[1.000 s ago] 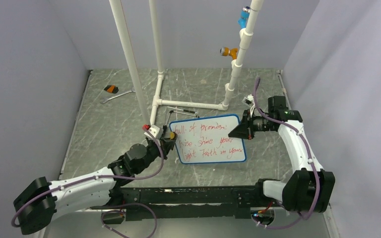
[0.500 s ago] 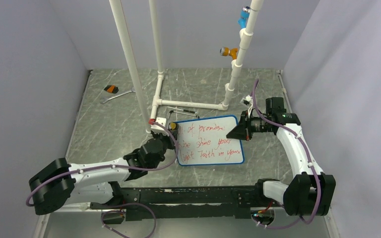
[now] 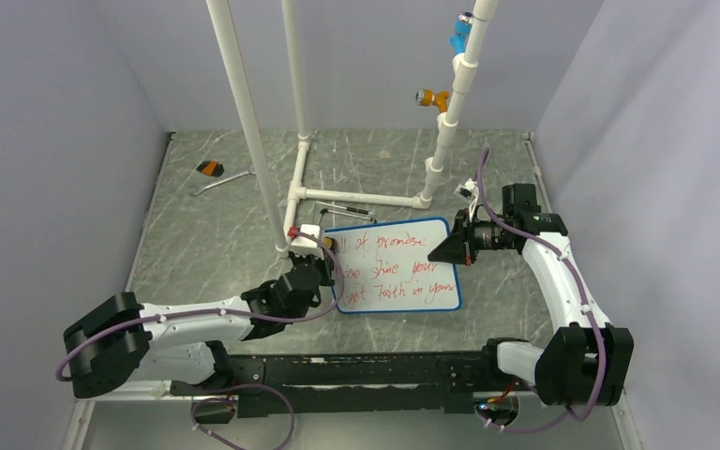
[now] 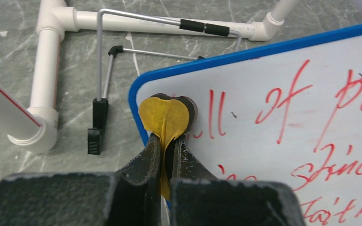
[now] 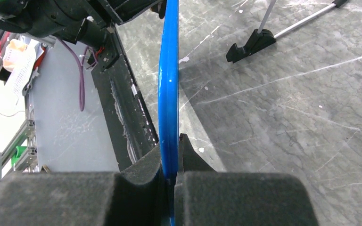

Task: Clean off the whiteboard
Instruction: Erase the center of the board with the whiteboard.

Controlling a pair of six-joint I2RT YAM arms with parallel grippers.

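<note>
Left fingers (image 4: 147, 160) pinch a yellow felt pad (image 4: 165, 117) at the blue-framed white whiteboard (image 4: 264, 155)'s far-left corner; right fingers (image 5: 143, 167) clamp its right edge. Best wiped flat, with even pressure, along each red line (image 4: 294, 96).

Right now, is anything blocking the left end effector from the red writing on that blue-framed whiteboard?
Nothing visible. The left end effector holds its yellow eraser pad on the blue-framed whiteboard, beside the red writing.

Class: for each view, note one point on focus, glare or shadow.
Left wrist: the left claw, shut on a yellow pad, blurs at its base near the lens; red writing on the whiteboard is sharp. Right wrist: glare on the board's blue edge, its shadow falling right across the table. Top external: even light, faint shadows.
</note>
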